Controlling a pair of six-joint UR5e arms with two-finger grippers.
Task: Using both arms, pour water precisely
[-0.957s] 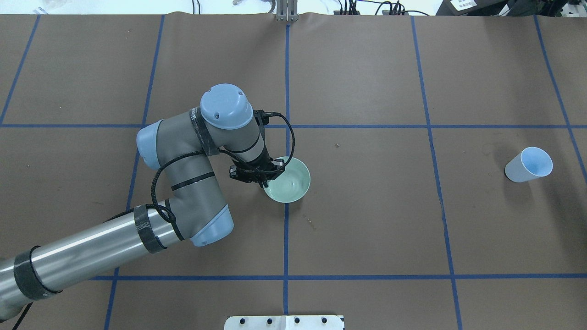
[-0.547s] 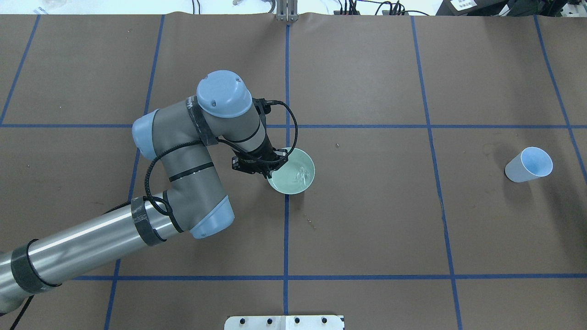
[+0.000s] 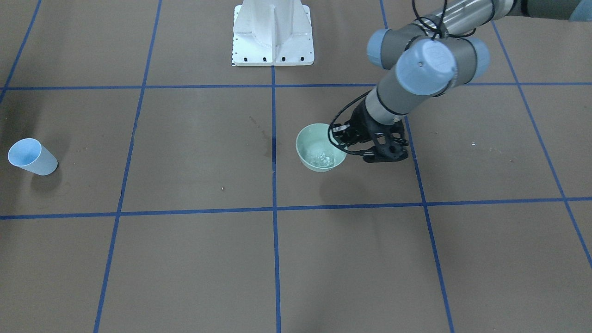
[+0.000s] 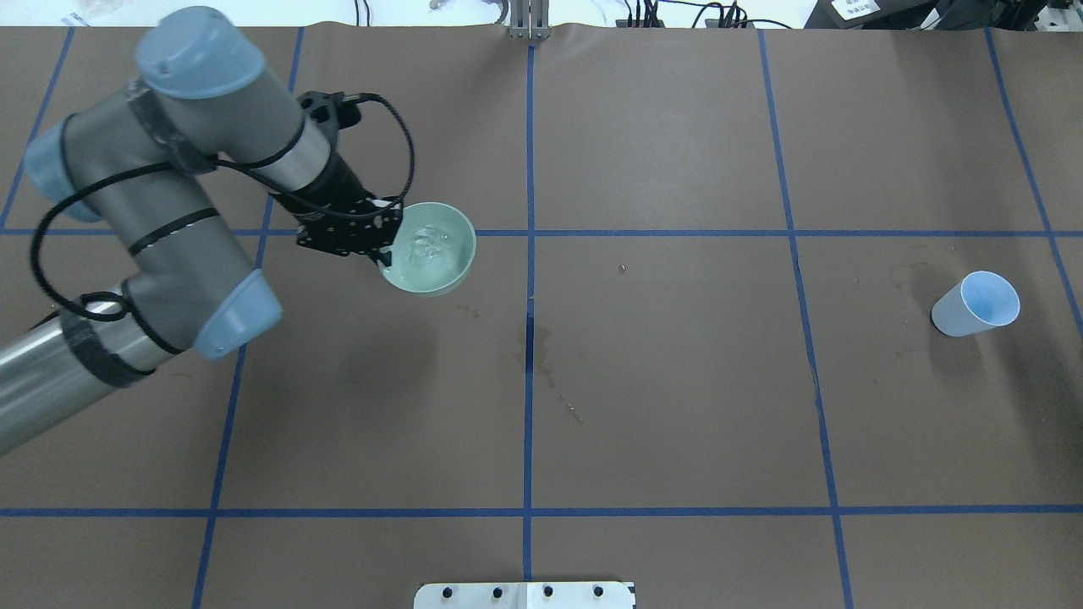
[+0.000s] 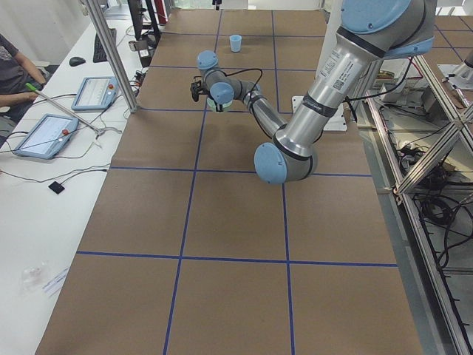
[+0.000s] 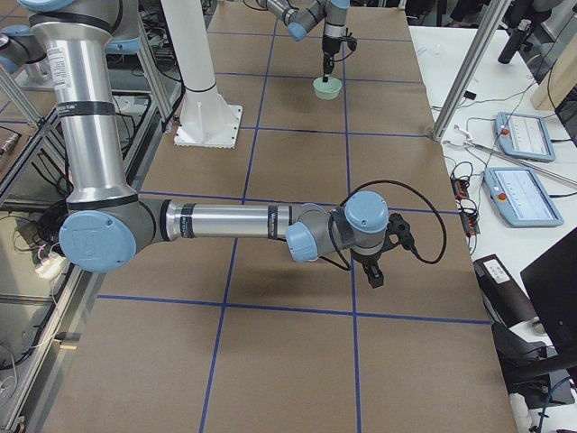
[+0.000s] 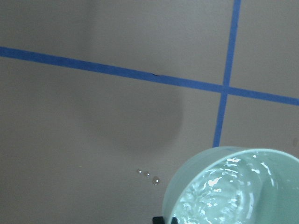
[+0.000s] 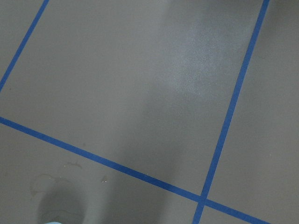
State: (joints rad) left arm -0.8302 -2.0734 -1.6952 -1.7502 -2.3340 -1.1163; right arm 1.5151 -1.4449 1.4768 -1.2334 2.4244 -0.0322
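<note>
One bowl [image 4: 431,290] of water [image 4: 427,245] in my left tool [image 4: 385,255]

My left tool is clamped on the left rim of the mint-green bowl, left of the centre line of the counter [image 4: 677,406]. The water ripples and glints in the bowl's bottom. A dark wet patch [image 4: 533,342] marks the counter right of the bowl and nearer me. Well apart on the right stands a pale blue cup [image 4: 973,306]; I cannot tell what it holds. My right tool [image 6: 373,273] hangs low over the counter, wide open.
</note>
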